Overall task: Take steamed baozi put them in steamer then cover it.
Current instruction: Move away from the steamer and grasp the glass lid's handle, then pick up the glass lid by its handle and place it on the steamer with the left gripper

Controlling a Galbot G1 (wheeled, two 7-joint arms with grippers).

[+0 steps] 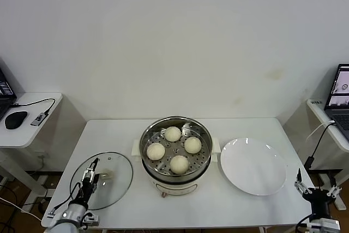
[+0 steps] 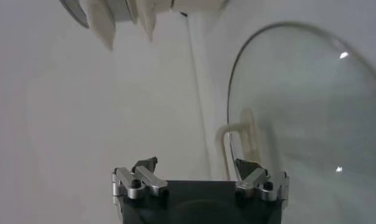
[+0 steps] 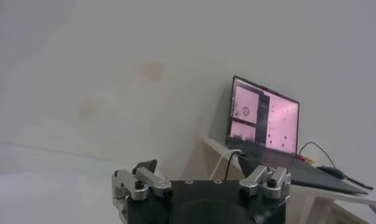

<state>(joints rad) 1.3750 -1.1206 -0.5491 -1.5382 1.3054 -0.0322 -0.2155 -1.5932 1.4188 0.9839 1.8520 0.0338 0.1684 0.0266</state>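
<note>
Four steamed baozi [image 1: 174, 149] sit in the steamer [image 1: 175, 154] at the middle of the desk [image 1: 245, 205], its basket uncovered. The cover [image 1: 101, 180], a clear glass lid, lies flat on the desk to the steamer's left, apart from it. My left gripper [image 1: 90, 176] hovers right over the lid, jaws spread and holding nothing. The cream bar handle [image 2: 238, 148] lies just ahead of that gripper, toward its right finger, its long axis running roughly left to right. My right gripper [image 1: 317, 190] waits, jaws also spread and empty, at the desk's near right corner beyond the empty white plate [image 1: 253, 166], well apart from the lid. By my judgement only the covering remains, and the left arm is plainly the nearer: the lid must travel rightward onto the steamer.
</note>
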